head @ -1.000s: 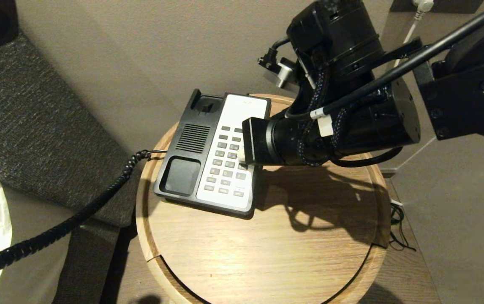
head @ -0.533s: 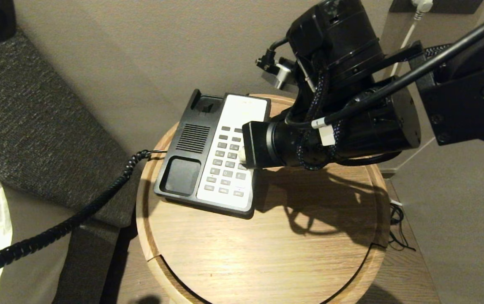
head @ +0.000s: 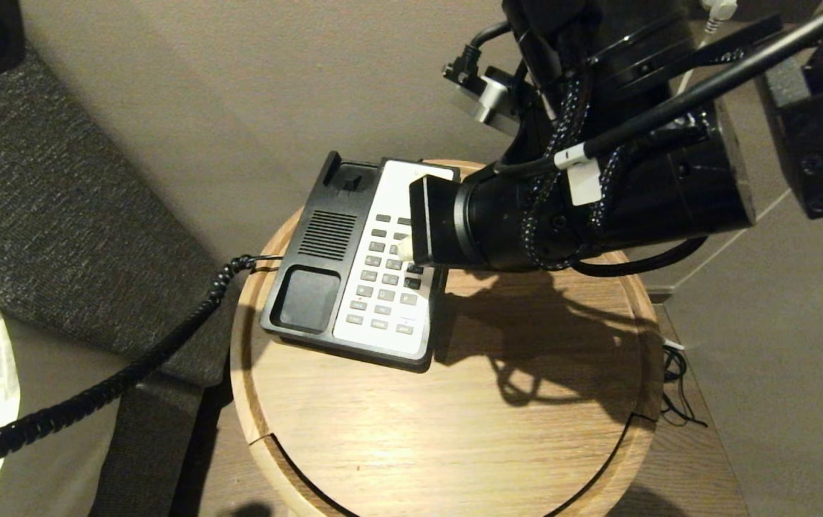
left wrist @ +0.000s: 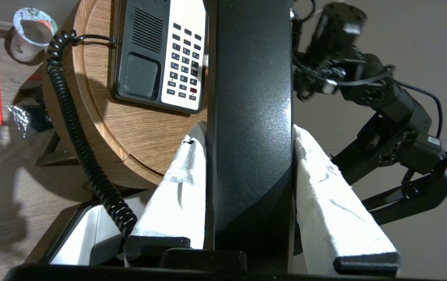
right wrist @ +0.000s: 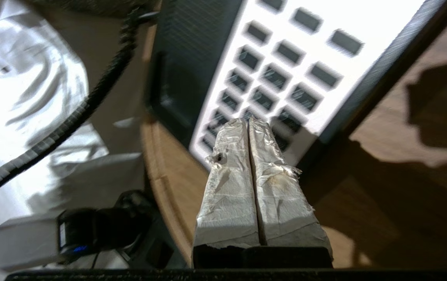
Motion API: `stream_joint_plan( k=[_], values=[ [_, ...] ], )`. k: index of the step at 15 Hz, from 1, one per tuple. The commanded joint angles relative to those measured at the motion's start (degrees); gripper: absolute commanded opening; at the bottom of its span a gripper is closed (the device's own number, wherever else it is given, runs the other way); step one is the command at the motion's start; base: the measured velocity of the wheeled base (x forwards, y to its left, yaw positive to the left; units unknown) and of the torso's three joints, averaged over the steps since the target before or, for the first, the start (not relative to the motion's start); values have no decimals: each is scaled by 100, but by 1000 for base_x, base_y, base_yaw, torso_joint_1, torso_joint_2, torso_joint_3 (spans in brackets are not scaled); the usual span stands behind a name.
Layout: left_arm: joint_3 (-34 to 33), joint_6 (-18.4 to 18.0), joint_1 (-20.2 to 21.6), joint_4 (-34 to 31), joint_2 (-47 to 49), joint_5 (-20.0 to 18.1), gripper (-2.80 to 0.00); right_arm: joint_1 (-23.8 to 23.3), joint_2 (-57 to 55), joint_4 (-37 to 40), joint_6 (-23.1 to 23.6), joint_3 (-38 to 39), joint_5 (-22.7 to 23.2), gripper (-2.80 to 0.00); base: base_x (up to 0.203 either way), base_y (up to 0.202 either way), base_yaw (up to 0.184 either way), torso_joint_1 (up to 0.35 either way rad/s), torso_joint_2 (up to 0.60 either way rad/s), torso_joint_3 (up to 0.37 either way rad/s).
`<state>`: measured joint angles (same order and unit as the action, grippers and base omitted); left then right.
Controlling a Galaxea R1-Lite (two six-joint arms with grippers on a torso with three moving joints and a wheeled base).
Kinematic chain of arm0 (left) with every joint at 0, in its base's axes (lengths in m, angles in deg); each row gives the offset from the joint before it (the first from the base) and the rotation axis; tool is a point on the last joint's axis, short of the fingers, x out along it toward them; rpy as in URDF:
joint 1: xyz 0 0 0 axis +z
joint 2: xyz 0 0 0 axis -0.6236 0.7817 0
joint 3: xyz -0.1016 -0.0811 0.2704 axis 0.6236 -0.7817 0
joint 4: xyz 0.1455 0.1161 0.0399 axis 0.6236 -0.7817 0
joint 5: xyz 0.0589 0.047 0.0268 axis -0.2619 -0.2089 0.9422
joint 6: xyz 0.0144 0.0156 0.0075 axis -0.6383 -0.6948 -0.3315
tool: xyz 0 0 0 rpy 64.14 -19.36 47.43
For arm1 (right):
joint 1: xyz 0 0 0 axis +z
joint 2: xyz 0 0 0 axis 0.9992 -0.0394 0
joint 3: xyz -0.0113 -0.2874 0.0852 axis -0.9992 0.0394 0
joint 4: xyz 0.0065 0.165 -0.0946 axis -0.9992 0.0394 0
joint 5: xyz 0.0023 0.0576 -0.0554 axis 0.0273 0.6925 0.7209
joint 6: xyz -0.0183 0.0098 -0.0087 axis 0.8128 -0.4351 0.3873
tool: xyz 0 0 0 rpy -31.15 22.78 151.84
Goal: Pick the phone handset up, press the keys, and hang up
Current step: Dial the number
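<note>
Phone handset (left wrist: 249,117) clamped between wrapped fingers of left gripper (left wrist: 249,171), held off the table's near-left edge so the cradle stays bare and keys stay reachable. Coiled cord (head: 95,391) trailing from base off left edge toward handset. Farther in, right gripper (right wrist: 249,128) over keypad (head: 383,276), fingers pressed together into one blunt tip for poking a single key; contact unclear. Phone base (head: 361,266) near table's far-left rim, angled.
</note>
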<state>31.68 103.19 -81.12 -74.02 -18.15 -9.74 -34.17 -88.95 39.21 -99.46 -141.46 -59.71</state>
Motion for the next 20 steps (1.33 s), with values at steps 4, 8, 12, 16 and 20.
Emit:
stream_joint_plan(
  k=[4,8,12,16,20],
  values=[
    [-4,20,-1,-27,-2,0,-280,92,96,202,-86,30,-16,-280,0,0,0,0,0,0],
    [-8,20,-1,-25,-2,0,-280,83,27,282,-59,68,-56,-280,0,0,0,0,0,0],
    [-17,21,-1,-34,-20,0,-280,83,-56,393,-49,89,-63,-280,0,0,0,0,0,0],
    [-43,20,-1,-25,-29,0,-280,74,-109,393,-40,71,-63,-280,0,0,0,0,0,0],
    [-43,11,-1,-25,-20,0,-280,57,-152,358,-40,25,-63,-280,0,0,0,0,0,0]
  ],
)
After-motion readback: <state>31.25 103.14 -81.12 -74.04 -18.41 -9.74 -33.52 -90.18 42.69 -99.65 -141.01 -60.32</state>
